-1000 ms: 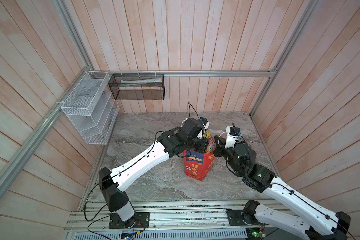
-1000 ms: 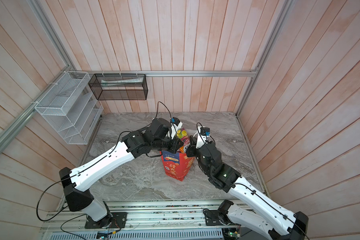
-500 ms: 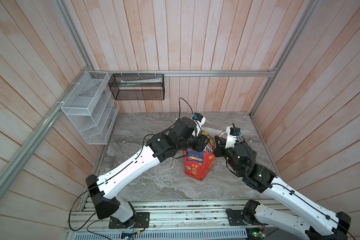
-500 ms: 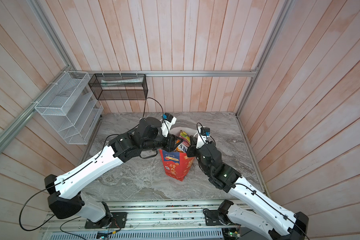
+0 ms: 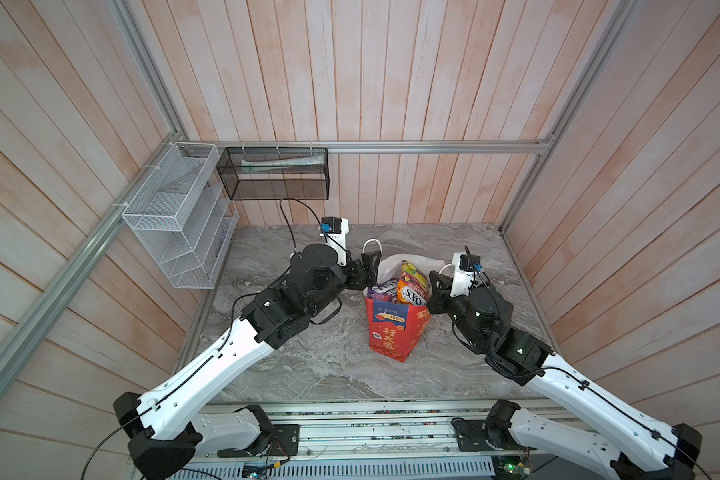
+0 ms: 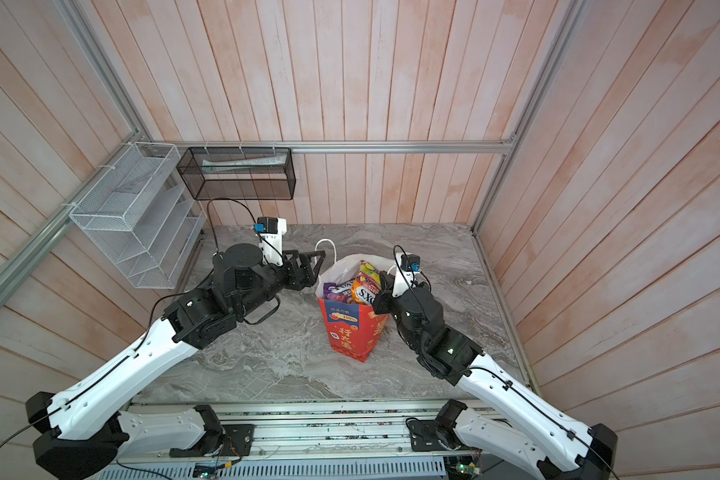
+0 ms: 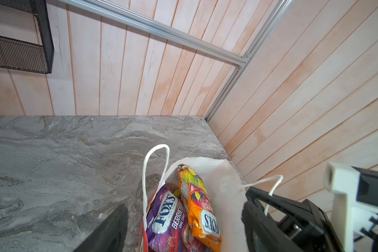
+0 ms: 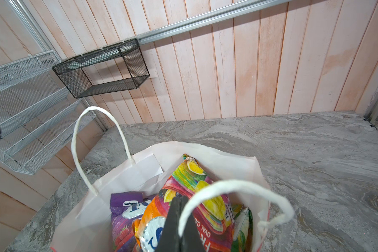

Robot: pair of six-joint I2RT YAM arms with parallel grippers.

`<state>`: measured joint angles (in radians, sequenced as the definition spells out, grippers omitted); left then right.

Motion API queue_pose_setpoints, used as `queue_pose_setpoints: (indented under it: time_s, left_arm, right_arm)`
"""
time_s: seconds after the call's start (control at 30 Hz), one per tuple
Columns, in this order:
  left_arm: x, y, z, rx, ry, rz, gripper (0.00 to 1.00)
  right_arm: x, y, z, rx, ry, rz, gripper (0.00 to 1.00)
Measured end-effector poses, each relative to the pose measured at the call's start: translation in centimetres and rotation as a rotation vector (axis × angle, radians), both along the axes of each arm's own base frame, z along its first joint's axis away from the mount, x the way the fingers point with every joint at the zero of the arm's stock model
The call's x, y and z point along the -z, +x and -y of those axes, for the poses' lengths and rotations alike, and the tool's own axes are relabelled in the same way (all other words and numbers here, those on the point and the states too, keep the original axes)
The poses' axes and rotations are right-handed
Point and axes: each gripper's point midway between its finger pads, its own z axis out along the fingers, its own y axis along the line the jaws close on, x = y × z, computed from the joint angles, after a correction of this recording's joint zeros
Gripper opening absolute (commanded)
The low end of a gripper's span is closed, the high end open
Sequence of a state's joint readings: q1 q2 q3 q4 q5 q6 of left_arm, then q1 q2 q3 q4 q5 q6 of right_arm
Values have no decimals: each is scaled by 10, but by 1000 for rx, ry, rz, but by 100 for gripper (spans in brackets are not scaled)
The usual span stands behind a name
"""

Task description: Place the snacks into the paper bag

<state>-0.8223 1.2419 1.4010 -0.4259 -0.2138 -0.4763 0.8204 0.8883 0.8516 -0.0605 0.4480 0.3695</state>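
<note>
The red paper bag [image 5: 391, 332] [image 6: 348, 332] stands upright in the middle of the marble table, its mouth open and its white inside [image 7: 223, 181] [image 8: 122, 181] showing. Snacks stick out of it: an orange packet [image 5: 412, 286] [image 7: 196, 203] [image 8: 196, 196], a purple one [image 5: 385, 291] [image 7: 168, 216] [image 8: 124, 216] and a green one [image 8: 242, 222]. My left gripper [image 5: 366, 270] [image 6: 308, 270] [image 7: 184, 206] is open and holds nothing, just left of the bag's rim. At the bag's right rim my right gripper [image 5: 433, 286] [image 6: 381, 286] [image 8: 179, 197] is shut on the white cord handle [image 8: 227, 185].
A white wire rack [image 5: 175, 220] hangs on the left wall. A black mesh basket [image 5: 273, 174] hangs on the back wall above the table. The bag's other handle [image 5: 371, 245] stands up near my left gripper. Wooden walls close in the tabletop [image 5: 308, 374].
My left gripper has opened and drawn back to the left, off the bag's mouth. The orange packet now rests in the bag. The right arm has not moved.
</note>
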Motion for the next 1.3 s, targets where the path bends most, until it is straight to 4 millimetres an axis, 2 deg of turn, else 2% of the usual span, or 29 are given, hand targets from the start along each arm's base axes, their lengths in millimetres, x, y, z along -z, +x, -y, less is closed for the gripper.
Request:
queue_pose_setpoints:
  time_s: [0.13, 0.33, 0.43, 0.5, 0.57, 0.83, 1.17, 1.3]
  left_arm:
    - [24, 20, 2, -17, 33, -50, 80]
    - [59, 54, -4, -30, 48, -147, 64]
    - [71, 64, -5, -12, 30, -183, 44]
    - [76, 68, -5, 7, 13, -202, 38]
    - [78, 70, -4, 24, -6, -212, 26]
    - [65, 60, 14, 152, -81, -201, 0]
    - [53, 17, 26, 267, -147, -209, 0]
    - [46, 6, 25, 277, -152, -206, 0]
  right_arm:
    - [2, 1, -1, 0, -3, -3, 0]
    - [2, 1, -2, -1, -2, -3, 0]
    - [2, 1, -2, -1, -2, -2, 0]
    - [2, 1, -2, -2, -2, -2, 0]
    - [2, 1, -2, -3, -2, -2, 0]
    - [3, 1, -5, -13, -4, -5, 0]
    - [1, -5, -15, -89, -23, 5, 0]
    - [-6, -3, -20, -99, -35, -3, 0]
